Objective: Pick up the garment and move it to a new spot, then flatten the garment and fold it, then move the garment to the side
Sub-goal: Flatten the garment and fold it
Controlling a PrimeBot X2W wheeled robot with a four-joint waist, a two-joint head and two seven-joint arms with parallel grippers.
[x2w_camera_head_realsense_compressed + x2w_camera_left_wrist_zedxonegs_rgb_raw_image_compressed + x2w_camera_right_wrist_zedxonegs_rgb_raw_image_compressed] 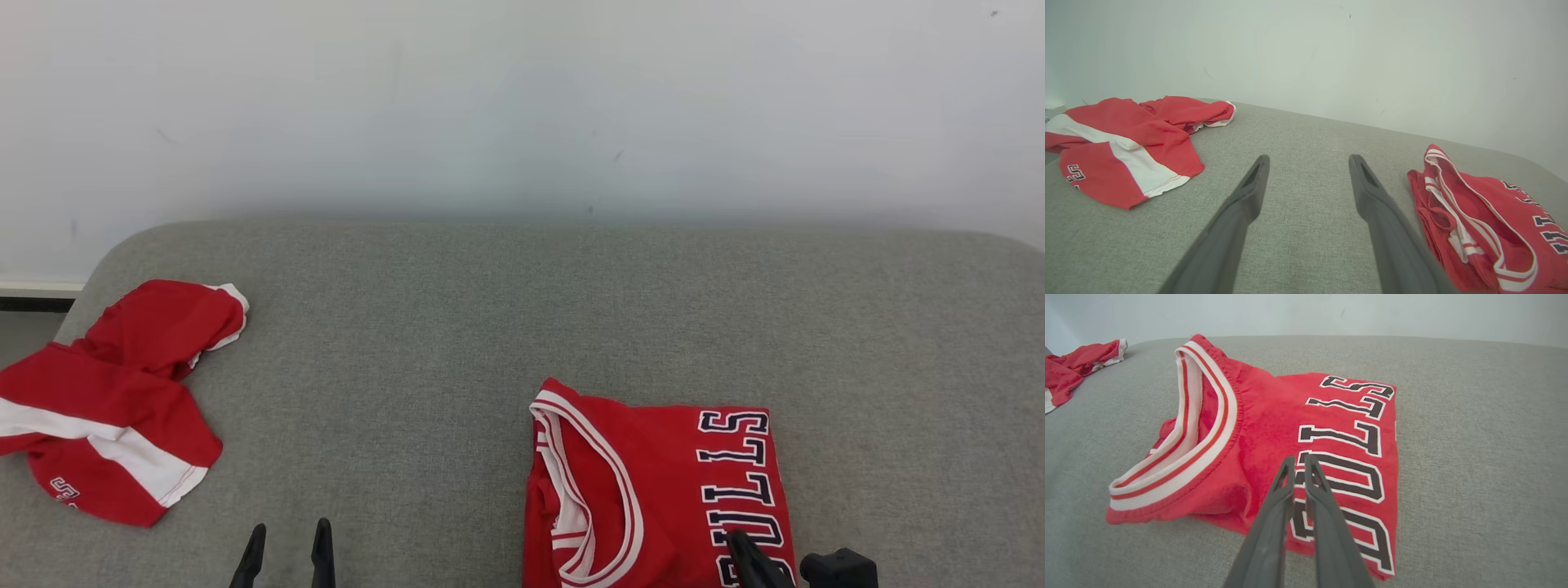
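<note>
The garment [653,482] is a red jersey with white-trimmed collar and dark "BULLS" lettering, folded into a rough rectangle on the grey padded surface [457,327] at the near right. My right gripper [1299,459] hovers over its lettering near the front edge, its two fingers drawn almost together with only a slim gap and no fabric visible between them; its dark tip also shows in the head view [741,541]. Left of the jersey [1486,220], my left gripper [1308,159] stands open over bare cushion, also seen low in the head view [287,531].
A second red garment [114,408] with a white stripe lies crumpled at the surface's left edge, partly overhanging it. A pale wall runs along the back. The surface's rounded far edge meets that wall, and bare grey cushion lies between the two garments.
</note>
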